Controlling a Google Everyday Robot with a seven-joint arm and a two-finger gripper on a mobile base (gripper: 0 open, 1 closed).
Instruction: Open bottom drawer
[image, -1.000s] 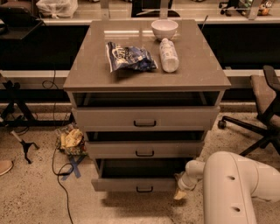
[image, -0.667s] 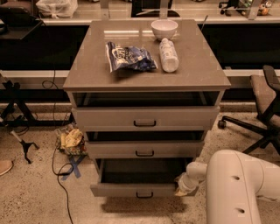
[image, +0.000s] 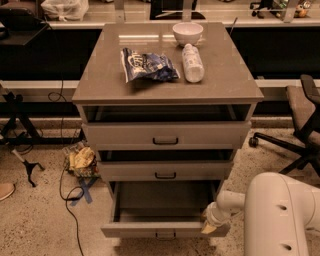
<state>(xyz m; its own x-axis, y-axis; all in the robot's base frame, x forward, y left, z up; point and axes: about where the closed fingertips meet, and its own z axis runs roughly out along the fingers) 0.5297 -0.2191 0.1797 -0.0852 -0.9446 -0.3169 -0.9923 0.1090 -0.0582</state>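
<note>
The bottom drawer (image: 150, 229) of the grey-taupe cabinet stands pulled far out, its empty inside showing, its small dark handle (image: 165, 235) at the centre of the front. My gripper (image: 209, 226) is at the drawer's right front corner, touching the front panel's right end. The white arm (image: 280, 215) fills the lower right. The middle drawer (image: 165, 171) and top drawer (image: 165, 136) are each pulled out slightly.
On the cabinet top (image: 100, 75) lie a blue snack bag (image: 147, 65), a white bottle on its side (image: 192, 62) and a white bowl (image: 187, 32). An office chair (image: 300, 125) stands at right. Cables, a crumpled bag (image: 82, 160) and a stand leg are on the floor at left.
The bottom drawer has slid further out toward the camera, and my gripper has moved with its right front corner.
</note>
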